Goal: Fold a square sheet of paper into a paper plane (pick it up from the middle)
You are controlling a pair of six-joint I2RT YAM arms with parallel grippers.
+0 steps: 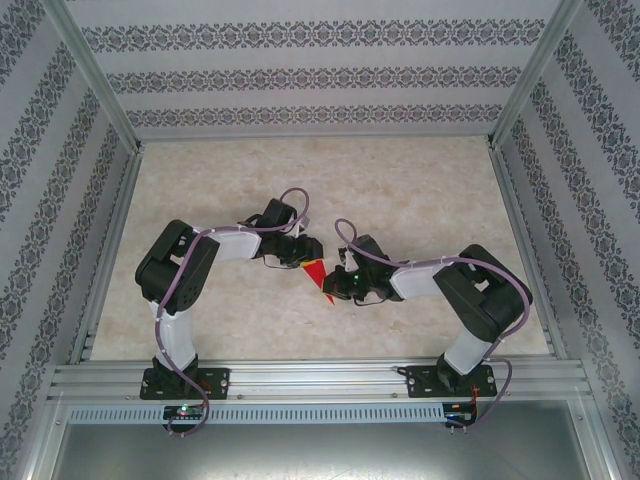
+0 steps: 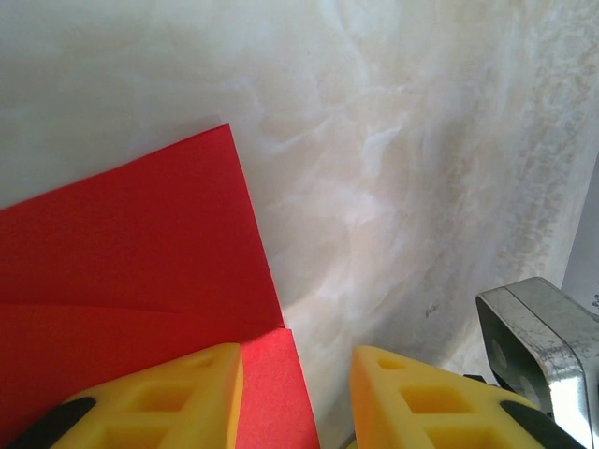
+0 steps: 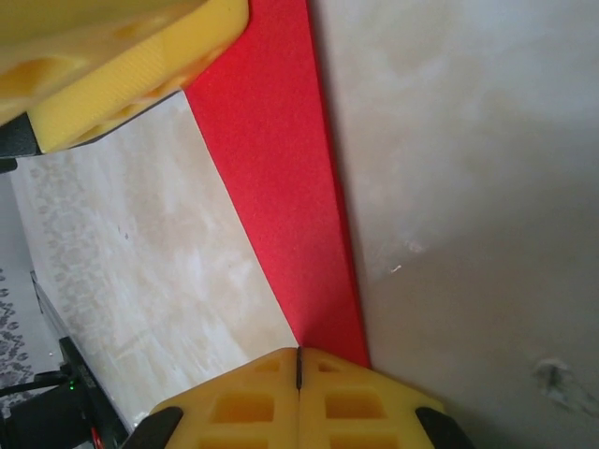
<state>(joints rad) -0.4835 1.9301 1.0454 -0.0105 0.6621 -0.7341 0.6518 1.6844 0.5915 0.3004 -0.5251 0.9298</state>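
While the paper (image 3: 281,187) is being worked at the middle of the table (image 1: 250,180), between the two arms, its narrow end is being pinched by the right gripper (image 3: 299,355), whose jaws are being pressed fully together on it. From that pinch its long axis is running straight away toward the left gripper (image 2: 298,360), which is being held part open, one finger over the wide folded end, with nothing visibly clamped. The next crease is being judged to hinge on this end-to-end line. One paper and two grippers are being counted.
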